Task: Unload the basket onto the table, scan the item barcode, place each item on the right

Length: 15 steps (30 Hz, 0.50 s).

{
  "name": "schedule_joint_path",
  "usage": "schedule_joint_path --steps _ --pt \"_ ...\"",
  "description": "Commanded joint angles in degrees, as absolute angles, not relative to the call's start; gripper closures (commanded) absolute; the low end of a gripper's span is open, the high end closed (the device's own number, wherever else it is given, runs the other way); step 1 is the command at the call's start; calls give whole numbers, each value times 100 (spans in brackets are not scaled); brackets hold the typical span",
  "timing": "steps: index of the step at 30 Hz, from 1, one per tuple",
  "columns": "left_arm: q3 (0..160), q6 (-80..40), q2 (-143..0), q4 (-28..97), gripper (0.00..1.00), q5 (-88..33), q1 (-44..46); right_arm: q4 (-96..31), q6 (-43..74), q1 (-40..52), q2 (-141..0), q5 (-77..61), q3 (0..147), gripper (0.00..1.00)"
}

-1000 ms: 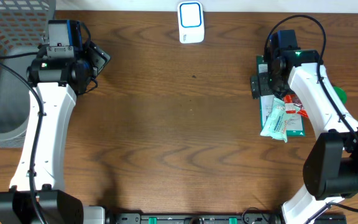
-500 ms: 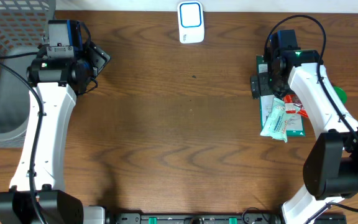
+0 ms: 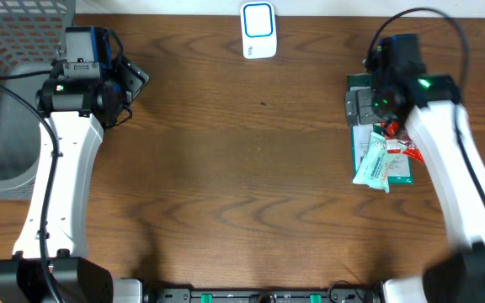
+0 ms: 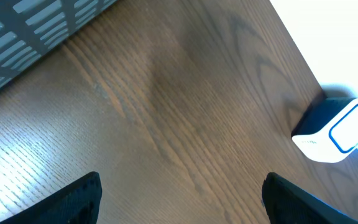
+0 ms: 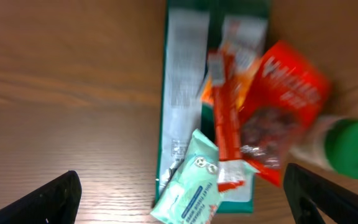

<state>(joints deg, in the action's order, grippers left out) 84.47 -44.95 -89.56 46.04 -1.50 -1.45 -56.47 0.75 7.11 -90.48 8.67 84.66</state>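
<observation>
Snack packets (image 5: 229, 118), red, orange and mint-green plastic, heaped at right; right gripper (image 5: 182, 174) above them, spread, empty. Left gripper (image 4: 182, 183) spread, empty, well left of white-blue boxy scanner (image 4: 334, 130), far side.

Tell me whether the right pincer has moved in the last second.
Yes. The right pincer has risen over the snack pile.

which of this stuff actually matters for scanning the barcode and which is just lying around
For the job:
scanner
the item pile, one of which presumably gets scanned: green flat box, mint packet, red snack bag, green-capped bottle

Lying about:
grey mesh basket, no visible part in the scanning
</observation>
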Motion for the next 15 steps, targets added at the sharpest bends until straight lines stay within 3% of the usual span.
schedule_joint_path --steps 1,15 --pt "8552 -4436 -8952 4602 17 -78 -154 -5658 14 882 -8023 869 8534 1" --pt "8552 -4436 -8952 4602 17 -78 -154 -5682 12 1131 -4993 871 8534 1"
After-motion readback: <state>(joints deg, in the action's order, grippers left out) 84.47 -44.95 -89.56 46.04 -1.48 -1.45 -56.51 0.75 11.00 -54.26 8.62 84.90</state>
